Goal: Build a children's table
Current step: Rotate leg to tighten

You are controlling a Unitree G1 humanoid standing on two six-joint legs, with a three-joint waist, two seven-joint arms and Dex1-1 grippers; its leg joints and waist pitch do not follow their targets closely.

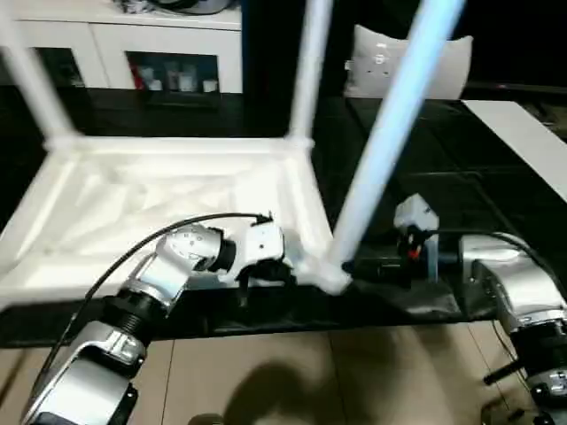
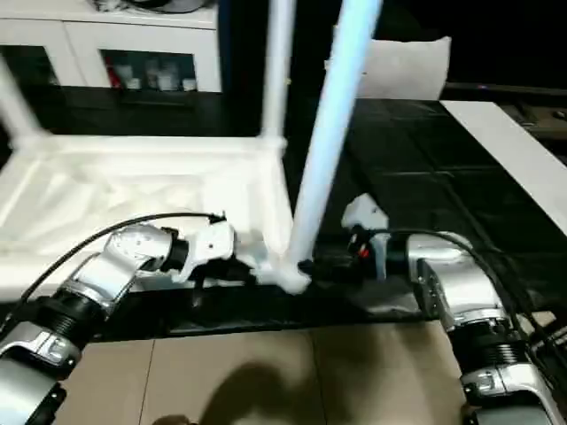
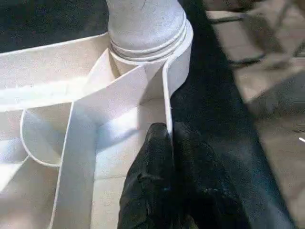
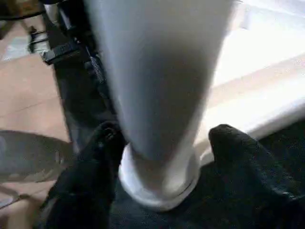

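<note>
The children's table lies upside down on a dark mat, its ribbed white top facing up. Three white legs stand in corner sockets: far left, far right and near right. My left gripper is shut on the thin rim wall of the top, just beside the near right socket. My right gripper reaches in from the right and is open. Its two black fingers stand on either side of the near right leg's base, one against it and the other slightly off it.
A white cabinet with glass doors stands at the back left, and a pale grey cushion at the back right. A white board lies along the right. Tan floor runs in front of the mat.
</note>
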